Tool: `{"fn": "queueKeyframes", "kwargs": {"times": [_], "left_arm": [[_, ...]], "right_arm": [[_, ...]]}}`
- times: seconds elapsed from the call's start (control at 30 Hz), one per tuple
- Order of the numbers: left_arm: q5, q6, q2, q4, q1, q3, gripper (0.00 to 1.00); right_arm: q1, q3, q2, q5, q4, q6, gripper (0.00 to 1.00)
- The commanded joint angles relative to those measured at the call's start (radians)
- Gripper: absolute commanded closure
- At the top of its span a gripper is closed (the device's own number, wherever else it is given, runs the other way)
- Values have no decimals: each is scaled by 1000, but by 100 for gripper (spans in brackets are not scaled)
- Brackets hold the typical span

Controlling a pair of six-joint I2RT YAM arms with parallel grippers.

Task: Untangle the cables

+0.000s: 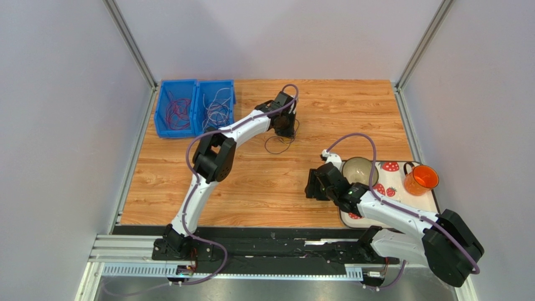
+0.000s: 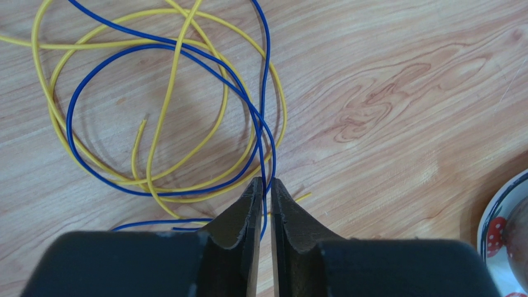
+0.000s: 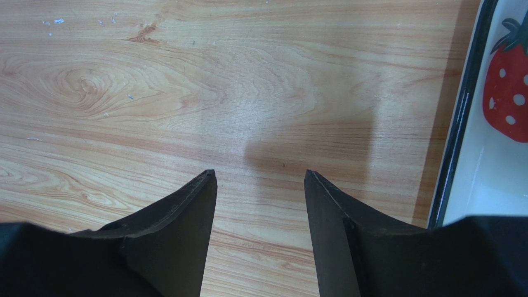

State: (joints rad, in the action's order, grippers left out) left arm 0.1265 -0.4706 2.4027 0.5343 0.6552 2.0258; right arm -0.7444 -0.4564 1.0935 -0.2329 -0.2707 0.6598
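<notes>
The left pincer point(image 2: 264, 185) is shut on a strand of the blue cable point(image 2: 68, 120), whose loops lie laced through the yellow cable point(image 2: 175, 65) on the desk point(image 2: 403, 93) just ahead. The step in hand looks like drawing blue out of yellow. Next, that pull likely needs the right pincer point(image 3: 260, 179), open and empty beside the tray point(image 3: 496, 173), to pin the yellow.

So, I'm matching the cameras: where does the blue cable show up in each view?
Top external: blue cable, thin dark loops at the left gripper, upper centre.
Left wrist: left-centre loops, one strand pinched in the gripper.
Right wrist: not in it.
Shared landmark: strawberry tray, right side everywhere.
</notes>
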Motion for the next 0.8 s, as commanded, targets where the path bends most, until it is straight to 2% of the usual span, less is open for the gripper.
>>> {"fn": "queueKeyframes", "kwargs": {"times": [0.0, 0.03, 0.07, 0.2, 0.37, 0.43, 0.53, 0.63, 0.73, 0.77], "left_arm": [[5, -13, 15, 42, 7, 76, 89], [4, -14, 12, 49, 7, 79, 99], [2, -13, 0, 56, 7, 91, 100], [-7, 7, -86, 156, 7, 177, 100], [-16, 59, -273, 309, 9, 425, 100], [-21, 70, -341, 331, 8, 461, 100], [-56, 95, -494, 290, 9, 409, 100], [-91, 105, -606, 248, 6, 257, 100], [-73, 57, -683, 233, 6, 50, 100], [-26, 38, -697, 186, 6, -92, 100]], "right_arm": [[2, 2, -1, -3, 42, -11, 42], [0, 2, -4, -3, 41, -11, 42], [0, 1, -7, -3, 41, -11, 42], [0, -2, -24, -2, 13, -9, 42], [0, -7, -73, -5, -21, -3, 42], [0, -11, -99, -8, -39, -2, 42], [2, -19, -125, -9, -58, 4, 42], [0, -27, -138, -5, -67, 12, 42], [0, -37, -152, 1, -79, 17, 43], [-1, -41, -162, 0, -93, 17, 43]]}}
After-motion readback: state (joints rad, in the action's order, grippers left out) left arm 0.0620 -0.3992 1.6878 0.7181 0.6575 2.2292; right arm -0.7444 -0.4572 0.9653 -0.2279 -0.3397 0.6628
